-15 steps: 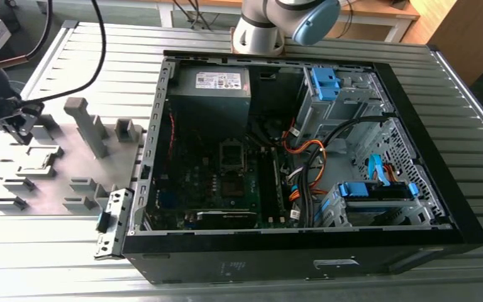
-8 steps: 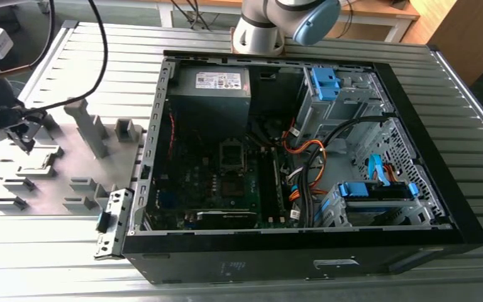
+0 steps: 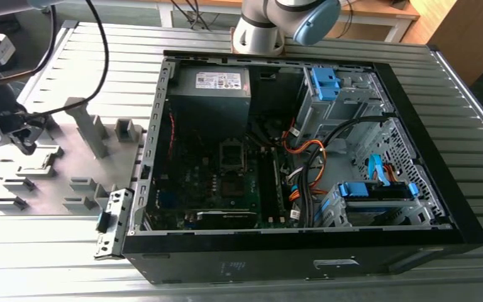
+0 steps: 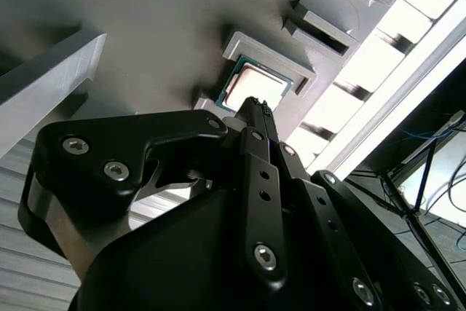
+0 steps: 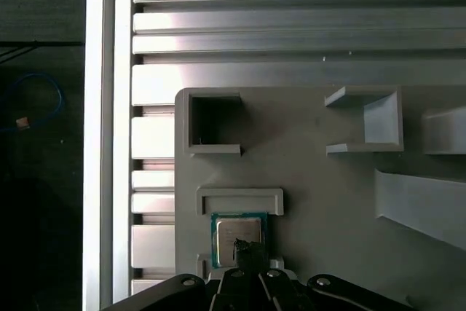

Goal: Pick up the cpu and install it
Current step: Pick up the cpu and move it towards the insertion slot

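You'd barely started: the cpu (image 5: pixel 227 234) sat in its grey fixture (image 5: pixel 240 196), well apart from the computer case (image 3: pixel 266 264). Your gripper (image 5: pixel 247 247) hung over it, fingers together, holding nothing.

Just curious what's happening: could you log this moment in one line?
gripper: shut, over cpu | cpu: flat in grey fixture | computer case: open

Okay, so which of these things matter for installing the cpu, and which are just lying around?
In the job: cpu, its grey holder, end effector over it, motherboard socket in the open computer case.
Just lying about: power supply, orange cables, blue drive brackets, other grey fixtures.
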Robot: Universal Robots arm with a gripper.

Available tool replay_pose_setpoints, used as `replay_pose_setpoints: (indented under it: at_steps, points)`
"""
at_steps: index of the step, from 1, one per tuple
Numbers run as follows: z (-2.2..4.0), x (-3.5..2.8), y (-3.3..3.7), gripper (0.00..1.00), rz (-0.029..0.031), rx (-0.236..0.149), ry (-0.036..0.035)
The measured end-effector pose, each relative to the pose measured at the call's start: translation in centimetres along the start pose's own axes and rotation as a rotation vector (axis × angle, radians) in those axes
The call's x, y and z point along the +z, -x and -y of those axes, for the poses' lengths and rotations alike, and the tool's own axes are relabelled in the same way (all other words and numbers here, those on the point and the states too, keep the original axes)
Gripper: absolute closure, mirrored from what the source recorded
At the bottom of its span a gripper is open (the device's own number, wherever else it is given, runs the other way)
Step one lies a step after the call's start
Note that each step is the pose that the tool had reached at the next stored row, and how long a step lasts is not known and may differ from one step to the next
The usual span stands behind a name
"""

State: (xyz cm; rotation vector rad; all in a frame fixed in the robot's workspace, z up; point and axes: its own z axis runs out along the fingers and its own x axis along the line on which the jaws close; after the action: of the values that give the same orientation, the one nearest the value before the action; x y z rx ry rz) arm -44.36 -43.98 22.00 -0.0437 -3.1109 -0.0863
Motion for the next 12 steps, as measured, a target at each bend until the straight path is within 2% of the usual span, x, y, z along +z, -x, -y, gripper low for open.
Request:
replay_pose_setpoints:
  at_steps: [12]
  points:
    - [0.1, 0.9, -0.1, 0.89, -0.0003, -0.002, -0.0002]
